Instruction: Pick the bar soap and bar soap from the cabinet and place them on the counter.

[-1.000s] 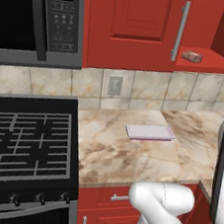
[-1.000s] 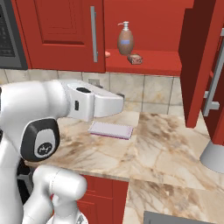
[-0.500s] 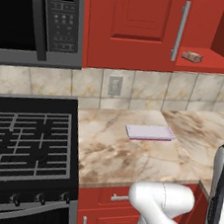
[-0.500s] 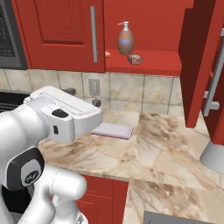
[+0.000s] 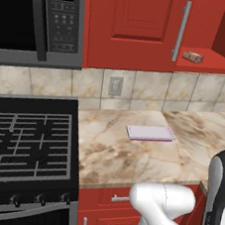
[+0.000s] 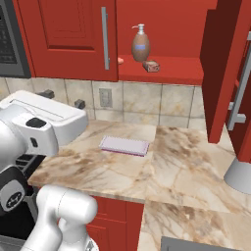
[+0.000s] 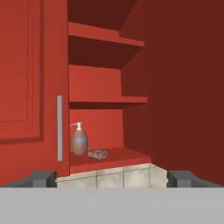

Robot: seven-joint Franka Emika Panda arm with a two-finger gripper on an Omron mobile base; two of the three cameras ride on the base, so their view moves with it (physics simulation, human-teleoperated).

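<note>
Hand view: the red cabinet (image 7: pixel 105 109) is seen with its closed door and silver handle (image 7: pixel 59 127) at the left. On the lowest shelf a brown pump bottle (image 7: pixel 79 140) stands, and a bar soap (image 7: pixel 98 154) lies just to its right. The gripper (image 7: pixel 111 178) is held empty, its jaws spread wide. In the right base view a pale lavender pad (image 6: pixel 124 145) lies on the beige counter (image 6: pixel 186 171), below the shelf.

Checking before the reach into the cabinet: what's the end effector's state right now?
End effector: open, its fingertips far apart, holding nothing; it faces the cabinet shelf with a bar soap and the pump bottle.
</note>
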